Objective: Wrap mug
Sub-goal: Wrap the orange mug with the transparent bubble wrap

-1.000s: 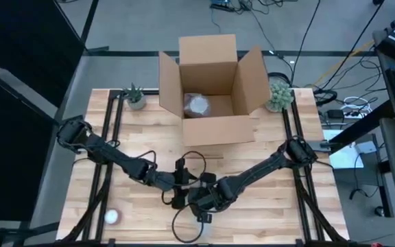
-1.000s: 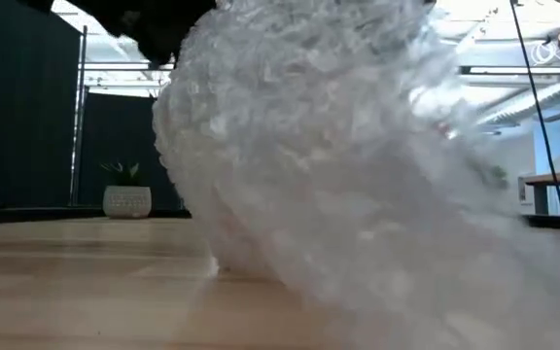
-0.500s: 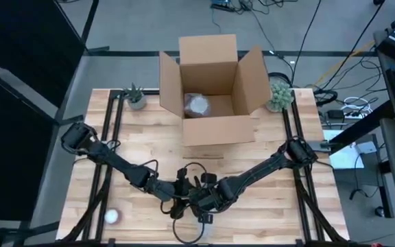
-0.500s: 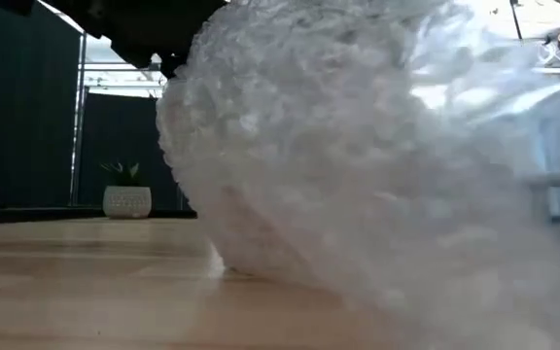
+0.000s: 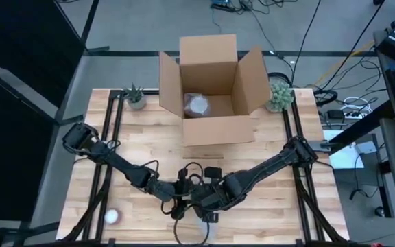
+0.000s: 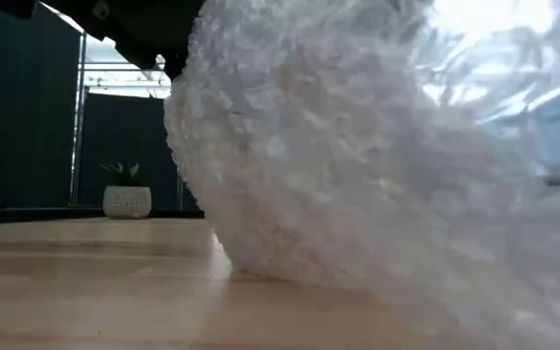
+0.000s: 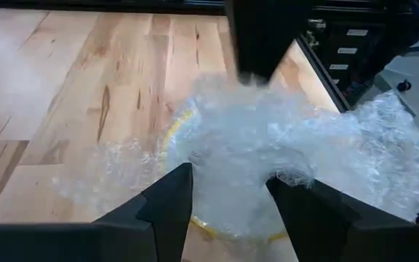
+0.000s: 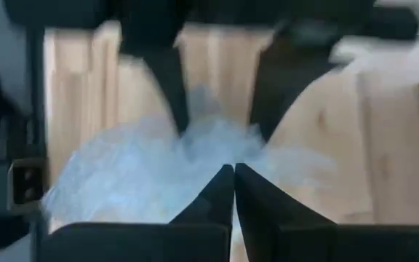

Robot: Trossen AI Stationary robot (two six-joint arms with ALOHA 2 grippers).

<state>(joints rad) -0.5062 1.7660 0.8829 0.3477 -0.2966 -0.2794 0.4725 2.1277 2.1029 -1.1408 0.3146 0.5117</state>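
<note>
The mug is hidden inside a bundle of clear bubble wrap (image 6: 358,175) standing on the table near its front edge (image 5: 199,221); only a yellow ring (image 7: 195,225) shows through the wrap. My left gripper (image 7: 228,200) has a finger on either side of the bundle, coming from the table's left. My right gripper (image 8: 233,182) is shut, its tips at the loose wrap, coming from the right. In the high view the two grippers meet at the bundle, left (image 5: 184,195) and right (image 5: 208,208). My left gripper has the wrapped bundle's middle (image 7: 228,167) between its two spread fingers (image 7: 169,200), one on each flank, slanting down from the table's left. The bundle rests on the table. My right gripper's shut fingertips (image 8: 224,178) meet the loose bubble wrap (image 8: 217,142) on the bundle's top; the fingers hide the spot, so which edge or layer it has cannot be told.
An open cardboard box (image 5: 211,89) stands at the far centre with a wrapped item (image 5: 197,104) inside. Small potted plants sit at the far left (image 5: 135,97) and far right (image 5: 278,95). A white ball (image 5: 112,217) lies near the front left corner.
My left gripper has moved toward the table's right and near edge, closing in on the bundle. My right gripper has shifted slightly toward the table's right. The loose bubble wrap has been drawn further over the bundle, which now fills more of the low view's right side.
</note>
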